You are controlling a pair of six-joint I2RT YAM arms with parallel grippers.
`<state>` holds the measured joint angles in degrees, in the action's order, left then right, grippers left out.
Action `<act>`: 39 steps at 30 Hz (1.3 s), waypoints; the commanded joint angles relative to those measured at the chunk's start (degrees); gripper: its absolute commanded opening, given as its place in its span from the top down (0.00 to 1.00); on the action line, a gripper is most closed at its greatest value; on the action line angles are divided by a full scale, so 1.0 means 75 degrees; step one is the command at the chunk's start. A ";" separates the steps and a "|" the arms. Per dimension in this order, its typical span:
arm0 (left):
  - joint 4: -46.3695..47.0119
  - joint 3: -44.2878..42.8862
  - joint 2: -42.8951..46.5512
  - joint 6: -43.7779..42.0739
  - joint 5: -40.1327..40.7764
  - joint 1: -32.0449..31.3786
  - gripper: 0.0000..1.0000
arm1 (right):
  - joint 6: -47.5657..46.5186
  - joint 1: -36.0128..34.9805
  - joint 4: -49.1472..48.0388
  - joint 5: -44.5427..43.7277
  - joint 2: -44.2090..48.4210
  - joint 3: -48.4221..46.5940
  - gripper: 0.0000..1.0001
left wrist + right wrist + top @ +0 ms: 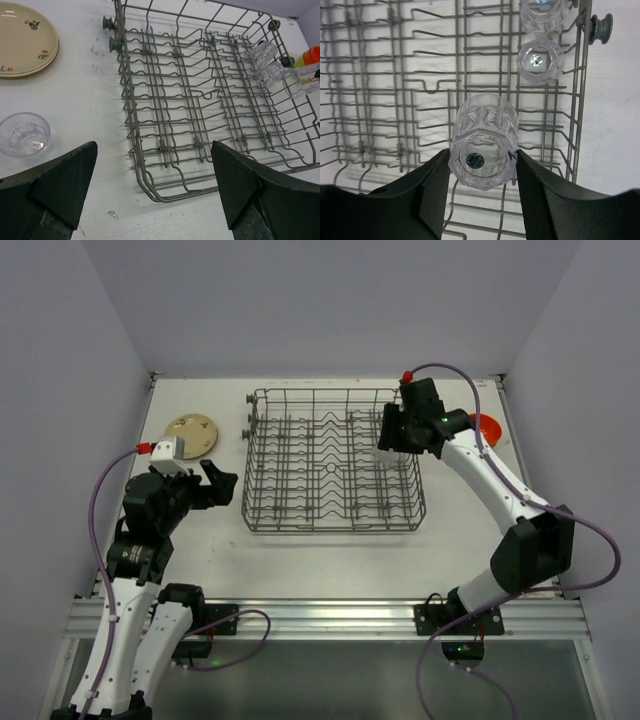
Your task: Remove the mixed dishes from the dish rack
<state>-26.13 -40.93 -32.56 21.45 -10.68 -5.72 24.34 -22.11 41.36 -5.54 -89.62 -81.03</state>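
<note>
The grey wire dish rack (330, 465) stands mid-table. My right gripper (482, 155) is shut on a clear glass (482, 142), held base toward the camera over the rack's right side (392, 448). Two more clear glasses (540, 60) stand upside down in the rack's right row; the left wrist view shows them too (270, 72). My left gripper (154, 150) is open and empty, above the table near the rack's left front corner (225, 487). A beige patterned plate (190, 433) lies left of the rack. One clear glass (24, 134) stands on the table by it.
Orange bowls (487, 427) sit on the table right of the rack, partly hidden by the right arm; in the left wrist view (312, 54) a yellow-green rim shows beside them. Grey knobs (114, 44) stick out from the rack's left side. Walls close in the table's far edge and both sides.
</note>
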 commanded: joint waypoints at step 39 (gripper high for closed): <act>0.9496 -0.0051 -0.3158 0.5355 -0.4331 -0.3140 0.21 | 0.4524 -0.0005 -1.0331 0.8941 0.2540 0.3245 0.78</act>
<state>40.29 -37.93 -55.29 61.06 -45.01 -28.25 53.95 -22.11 -25.98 57.43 -70.59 -57.32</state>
